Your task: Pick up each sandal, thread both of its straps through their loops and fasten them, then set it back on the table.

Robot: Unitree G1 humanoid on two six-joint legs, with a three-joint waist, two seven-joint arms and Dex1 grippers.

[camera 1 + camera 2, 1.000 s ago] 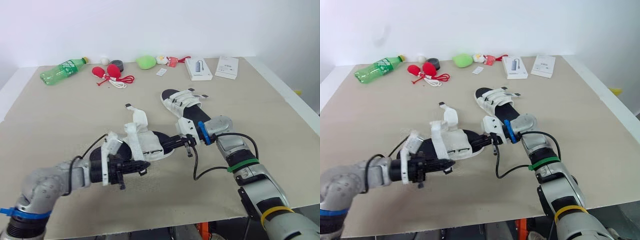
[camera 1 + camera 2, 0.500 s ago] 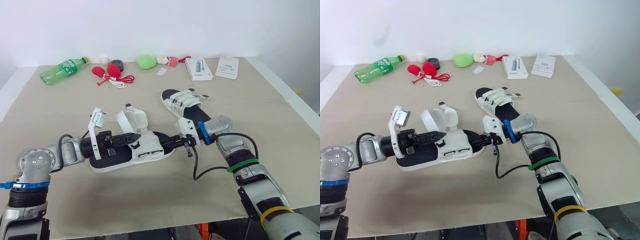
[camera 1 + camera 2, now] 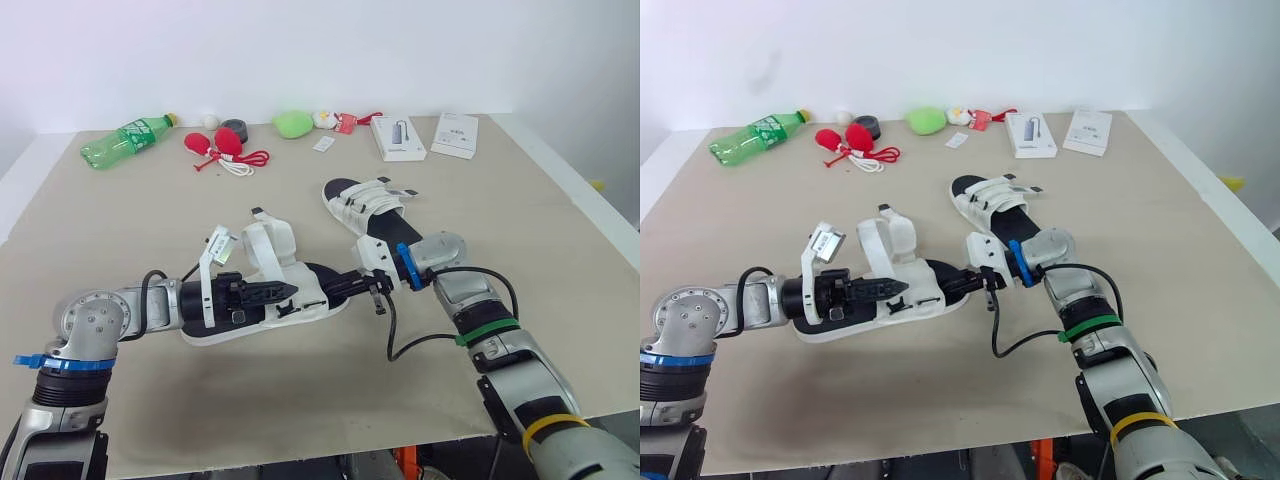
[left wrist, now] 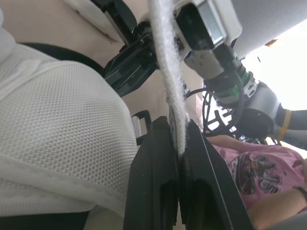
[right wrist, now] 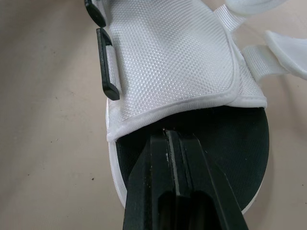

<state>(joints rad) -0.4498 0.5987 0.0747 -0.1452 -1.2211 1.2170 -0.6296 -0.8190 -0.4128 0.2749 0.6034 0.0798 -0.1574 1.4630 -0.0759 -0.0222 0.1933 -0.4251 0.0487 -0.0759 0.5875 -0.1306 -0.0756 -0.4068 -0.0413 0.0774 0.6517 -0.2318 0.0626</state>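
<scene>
Two sandals are sitting on the table [image 3: 520,200]. The far sandal [image 3: 352,205] is lying apart, and whether it is fastened I cannot tell. The near sandal [image 3: 305,292] is being worked: the right hand [image 3: 337,288] is pressing down on its footbed end with shut fingers, and the left hand [image 3: 285,291] is pinching one strap [image 4: 168,72] between closed fingers. Threading seems barely begun.

Left arm [image 3: 110,312]: forearm low and near level, reaching across front toward robot's right. Left gripper [image 3: 284,291]: fingers [image 4: 153,182] pressed together, white strap [image 4: 168,67] pinched between tips. Right arm [image 3: 500,350]: elbow close to body, forearm angled forward and toward robot's left. Right gripper [image 3: 342,288]: fingers [image 5: 168,191] together, no gap seen between them, tips lying over black footbed of sandal [image 5: 177,62]. Grippers point toward each other, tips near, not touching
</scene>
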